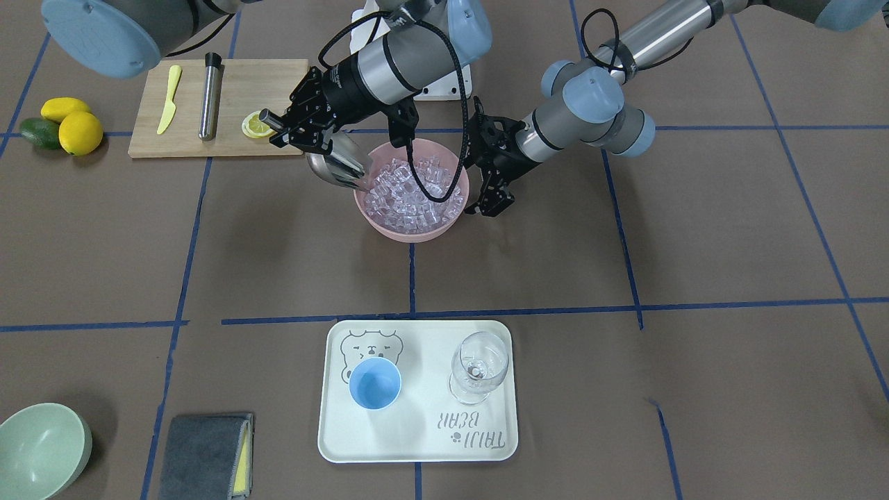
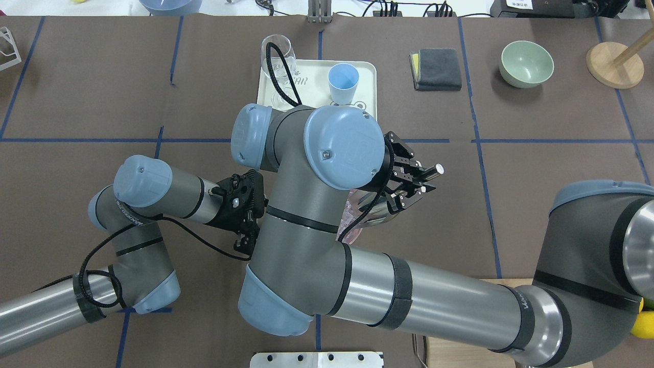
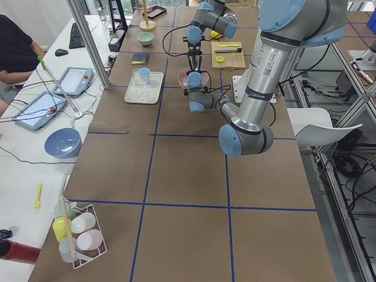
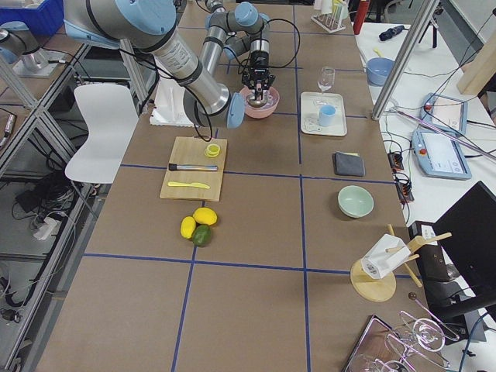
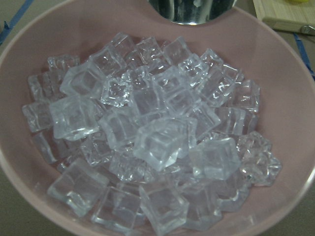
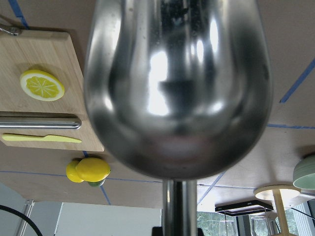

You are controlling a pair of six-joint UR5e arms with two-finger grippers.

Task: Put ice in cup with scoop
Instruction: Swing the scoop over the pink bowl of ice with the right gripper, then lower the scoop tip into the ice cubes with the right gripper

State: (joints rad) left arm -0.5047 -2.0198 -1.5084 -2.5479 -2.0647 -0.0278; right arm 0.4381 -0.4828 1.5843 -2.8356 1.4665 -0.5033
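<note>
A pink bowl near the table's middle holds a heap of clear ice cubes, which fill the left wrist view. My right gripper is shut on the rod handle of the steel scoop. The scoop's trough tilts down over the bowl's rim, at the edge of the ice. Its shiny inside fills the right wrist view. My left gripper hangs just beside the bowl's opposite rim, fingers apart, holding nothing. The light-blue cup stands empty on a white tray.
A wine glass shares the tray with the cup. Beside the bowl, a wooden board carries a yellow knife, a steel cylinder and a lemon slice. Lemons, a green bowl and a grey cloth sit further off.
</note>
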